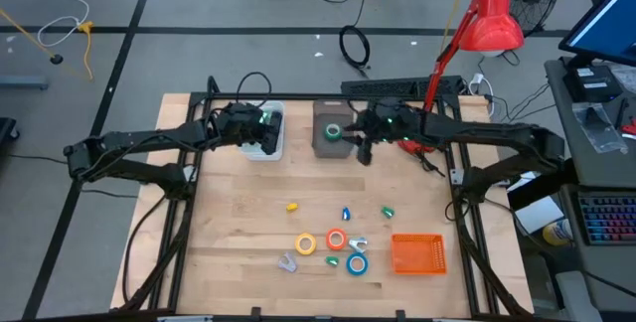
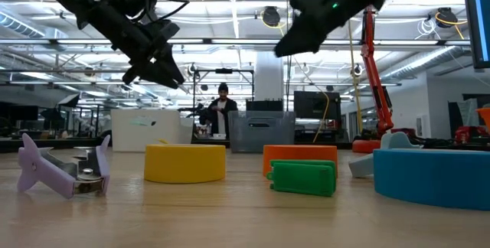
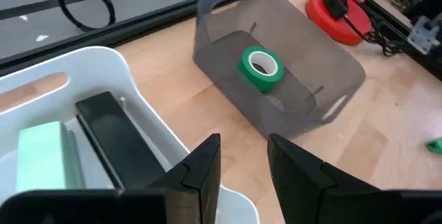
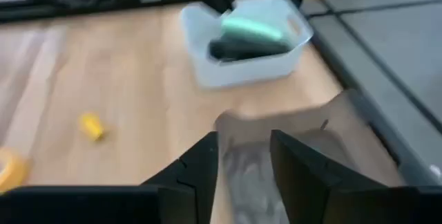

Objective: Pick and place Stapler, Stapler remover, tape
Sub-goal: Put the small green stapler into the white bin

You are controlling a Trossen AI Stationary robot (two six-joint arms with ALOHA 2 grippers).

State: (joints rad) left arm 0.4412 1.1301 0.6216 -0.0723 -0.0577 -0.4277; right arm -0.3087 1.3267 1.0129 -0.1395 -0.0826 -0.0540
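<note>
The green tape roll (image 3: 261, 68) lies flat on the floor of the grey bin (image 3: 324, 51) at the table's far side. The white bin (image 3: 131, 72) beside it holds a black stapler (image 3: 114, 137) and a pale green stapler (image 3: 41, 158). My left gripper (image 3: 244, 144) hovers open over the white bin's rim. My right gripper (image 4: 243, 141) hovers open above the grey bin (image 4: 331, 134). The yellow tape (image 1: 306, 244), orange-red tape (image 1: 336, 240) and blue tape (image 1: 357, 263) lie flat near the table's near edge, among small staple removers.
Staple removers lie scattered: yellow (image 1: 292, 206), blue (image 1: 346, 213), green (image 1: 388, 212), another green (image 1: 333, 260) and a pale purple one (image 1: 288, 261). An orange basket (image 1: 417, 253) sits near right. A red lamp (image 1: 492, 19) stands on the table near the far right corner. A person (image 2: 222, 114) stands far behind.
</note>
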